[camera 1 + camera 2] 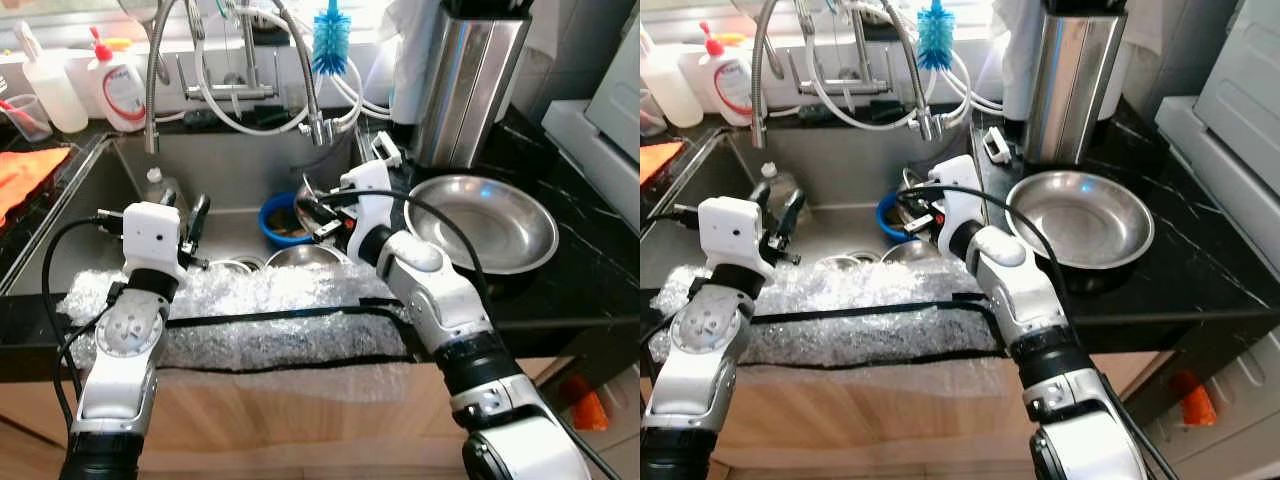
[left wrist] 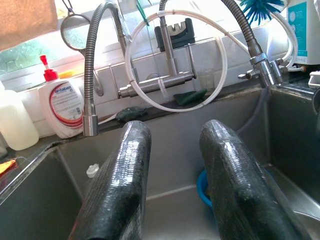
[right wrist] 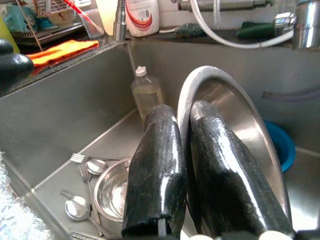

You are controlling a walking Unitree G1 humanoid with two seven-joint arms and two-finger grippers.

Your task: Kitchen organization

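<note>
My right gripper (image 3: 185, 112) is shut on the rim of a round steel plate (image 3: 235, 115), one finger on each side, holding it on edge above the sink (image 1: 230, 165). In the eye views that gripper (image 1: 312, 212) sits over the sink's right part, just above a blue bowl (image 1: 275, 222). A small steel bowl (image 3: 112, 192) and several spoons (image 3: 82, 170) lie on the sink floor below. My left gripper (image 2: 175, 132) is open with nothing between its fingers, hovering over the sink's left part (image 1: 197, 222).
A wide steel bowl (image 1: 490, 228) rests on the black counter at the right, beside a tall steel canister (image 1: 465, 85). A plastic bottle (image 1: 160, 188) stands in the sink's left corner. Faucets and hoses (image 1: 235, 80) hang overhead. Bubble wrap (image 1: 250, 320) covers the front edge.
</note>
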